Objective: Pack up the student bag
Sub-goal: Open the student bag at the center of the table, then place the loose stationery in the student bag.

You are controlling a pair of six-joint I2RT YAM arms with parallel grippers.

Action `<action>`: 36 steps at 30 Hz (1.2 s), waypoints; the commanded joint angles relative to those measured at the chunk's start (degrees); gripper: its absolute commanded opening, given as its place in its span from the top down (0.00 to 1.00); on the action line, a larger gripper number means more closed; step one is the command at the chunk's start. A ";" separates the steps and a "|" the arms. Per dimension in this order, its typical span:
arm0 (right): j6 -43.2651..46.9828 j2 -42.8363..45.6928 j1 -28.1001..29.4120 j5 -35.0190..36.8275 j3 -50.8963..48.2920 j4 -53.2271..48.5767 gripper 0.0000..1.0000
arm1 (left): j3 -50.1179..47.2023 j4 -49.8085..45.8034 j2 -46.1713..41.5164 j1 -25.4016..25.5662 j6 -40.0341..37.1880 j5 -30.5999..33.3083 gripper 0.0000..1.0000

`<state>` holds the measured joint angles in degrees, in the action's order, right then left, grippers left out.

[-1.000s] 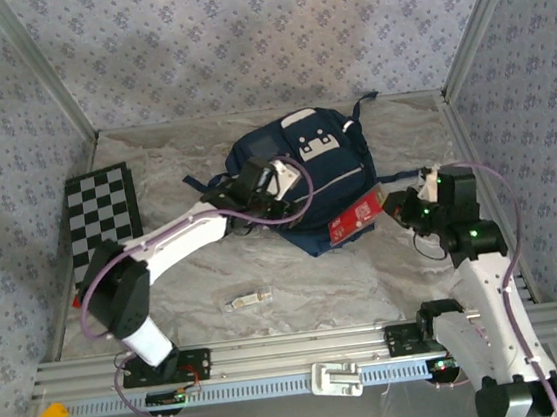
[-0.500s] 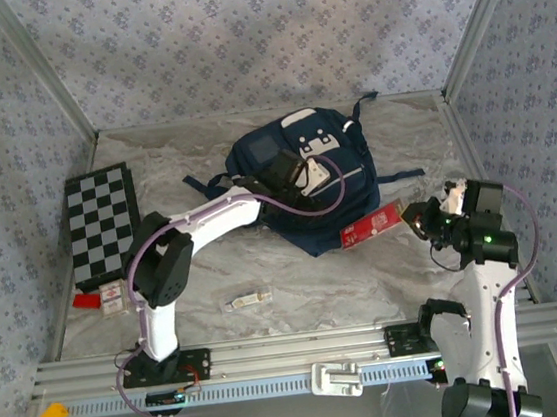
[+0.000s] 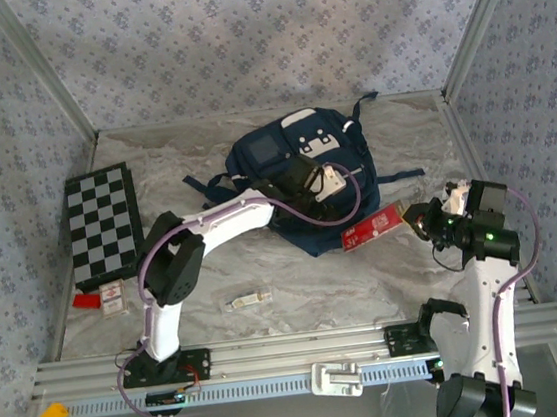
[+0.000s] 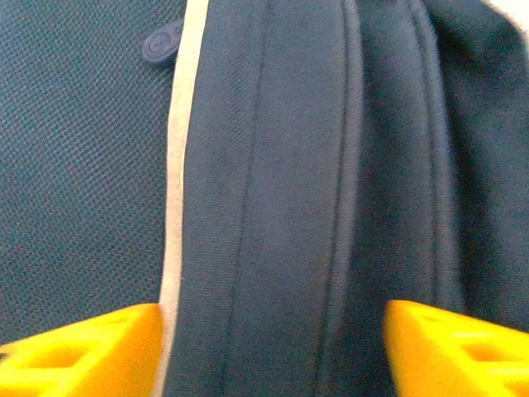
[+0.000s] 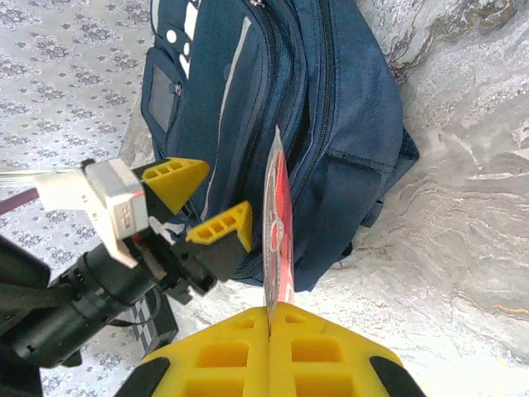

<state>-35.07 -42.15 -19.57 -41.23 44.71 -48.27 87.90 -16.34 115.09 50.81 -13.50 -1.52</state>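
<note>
One student bag (image 3: 357, 189), perhaps one red packet (image 3: 371, 225)

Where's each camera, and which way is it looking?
Top external: above, behind the arms, looking down on the student bag; both arms show.
Left wrist: on the left arm, facing bag fabric; left jaws show, apart.
Right wrist: facing the bag; right jaws pinch a red packet.
Shared by top and right wrist: the packet.
</note>
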 commanded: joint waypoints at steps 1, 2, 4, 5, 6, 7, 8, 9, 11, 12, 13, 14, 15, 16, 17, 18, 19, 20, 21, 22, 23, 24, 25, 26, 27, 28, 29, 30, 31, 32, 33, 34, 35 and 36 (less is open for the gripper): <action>1.23 0.18 -0.62 -1.65 0.58 -0.76 1.00 | 3.77 -0.62 0.95 -1.40 -0.51 1.00 0.48; 1.23 0.22 -0.67 -1.81 0.56 -0.88 1.00 | 4.38 -0.97 0.65 -1.97 -0.21 0.00 0.57; 1.28 0.23 -0.80 -2.16 0.65 -0.80 1.00 | 5.02 -1.02 -0.09 -2.80 0.29 -1.00 0.76; 1.32 0.29 -0.86 -2.10 0.58 -0.44 1.00 | 5.78 -1.57 -0.50 -3.13 0.51 -1.29 0.84; 0.99 0.23 -0.89 -1.94 0.44 0.29 1.00 | 6.96 -2.71 -0.82 -3.32 0.72 -1.40 0.90; 0.20 0.06 -0.85 -1.76 0.30 1.73 1.00 | 8.32 -4.14 -1.37 -3.44 1.19 -1.43 0.98; 0.68 -0.19 -0.75 -2.38 0.46 2.42 1.00 | 9.55 -4.99 -2.29 -3.56 2.00 -1.46 1.00; 0.42 -0.41 -0.60 -2.97 0.48 3.23 1.00 | 10.31 -5.52 -3.29 -3.60 2.65 -1.43 1.00; -1.96 -0.52 0.52 -3.33 0.31 6.49 1.00 | 12.44 -7.00 -5.08 -3.79 4.48 -0.14 1.00; -3.68 -0.70 1.48 -3.33 0.03 8.89 1.00 | 14.37 -8.74 -5.75 -3.92 4.99 0.33 1.00; -5.11 -1.05 2.57 -3.41 -0.29 11.27 1.00 | 15.83 -10.02 -6.08 -4.09 5.23 0.60 1.00; -6.93 -1.68 4.32 -3.22 -0.53 14.21 1.00 | 16.84 -10.74 -6.64 -4.13 5.61 1.17 1.00; -8.65 -2.57 6.52 -2.44 -0.46 17.41 1.00 | 17.54 -10.92 -6.92 -4.15 5.90 1.62 1.00; -9.36 -3.46 8.50 -1.23 -0.10 19.09 1.00 | 18.29 -11.39 -7.11 -4.18 6.08 2.16 1.00; -9.65 -4.73 10.77 0.96 0.48 20.45 1.00 | 19.50 -12.59 -7.16 -4.14 6.48 2.97 1.00; -9.82 -6.21 13.03 3.40 1.05 21.72 1.00 | 20.62 -13.75 -7.29 -4.28 7.15 3.84 1.00; -10.28 -7.78 14.82 4.84 0.96 23.72 1.00 | 21.25 -14.25 -7.73 -4.32 7.74 4.30 1.00; -11.90 -9.78 16.62 6.17 0.35 27.41 1.00 | 21.29 -14.26 -8.31 -4.41 8.55 4.43 1.00; -14.05 -11.99 18.41 6.40 -0.51 32.60 1.00 | 21.10 -13.86 -8.88 -4.54 9.11 4.09 1.00; -15.60 -14.03 20.20 6.89 -1.18 37.30 1.00 | 21.09 -13.79 -9.21 -4.41 9.25 3.76 1.00; -15.99 -16.62 22.40 8.80 -0.95 40.82 1.00 | 21.26 -13.89 -9.27 -4.48 9.59 3.68 1.00; -15.64 -19.02 24.72 11.61 0.05 42.83 1.00 | 21.39 -13.97 -9.27 -4.56 9.94 3.87 1.00; -15.51 -21.43 26.17 13.23 0.65 45.66 1.00 | 21.65 -14.27 -9.25 -4.56 10.17 4.00 1.00; -15.71 -24.21 27.60 14.43 1.41 48.91 1.00 | 22.21 -14.78 -9.16 -4.50 11.01 4.15 1.00; -16.19 -26.72 28.59 15.20 1.96 52.26 1.00 | 23.00 -15.53 -9.09 -4.54 12.10 4.10 1.00; -16.55 -29.37 29.17 15.90 2.36 54.76 1.00 | 23.52 -16.07 -9.15 -4.41 12.62 3.81 1.00; -16.93 -31.55 29.75 17.42 2.76 56.87 1.00 | 23.52 -16.20 -9.43 -4.14 13.01 4.13 1.00; -18.01 -34.11 30.16 18.77 2.75 59.52 1.00 | 23.53 -15.93 -9.77 -3.89 13.46 4.96 1.00; -18.74 -36.09 30.48 19.38 2.50 62.77 1.00 | 23.55 -15.79 -9.95 -3.97 14.11 5.48 1.00; -18.97 -37.91 31.45 21.04 2.23 65.36 1.00 | 23.54 -15.84 -9.97 -4.07 15.28 6.36 1.00; -18.73 -39.33 32.54 23.62 2.40 67.01 1.00 | 23.54 -16.18 -9.80 -4.06 16.29 6.50 1.00; -18.63 -40.57 33.43 25.42 2.49 68.41 1.00 | 23.48 -16.32 -9.71 -4.12 16.63 5.94 1.00; -19.04 -42.10 34.04 26.73 2.58 70.45 1.00 | 23.48 -16.00 -9.63 -4.03 17.15 5.74 1.00; -19.81 -43.89 34.24 27.33 2.73 72.31 1.00 | 24.73 -15.86 -9.47 -4.08 17.97 5.99 1.00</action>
<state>-52.62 -83.35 13.21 -20.18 45.43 12.73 107.85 -33.67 109.49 46.28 0.40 3.75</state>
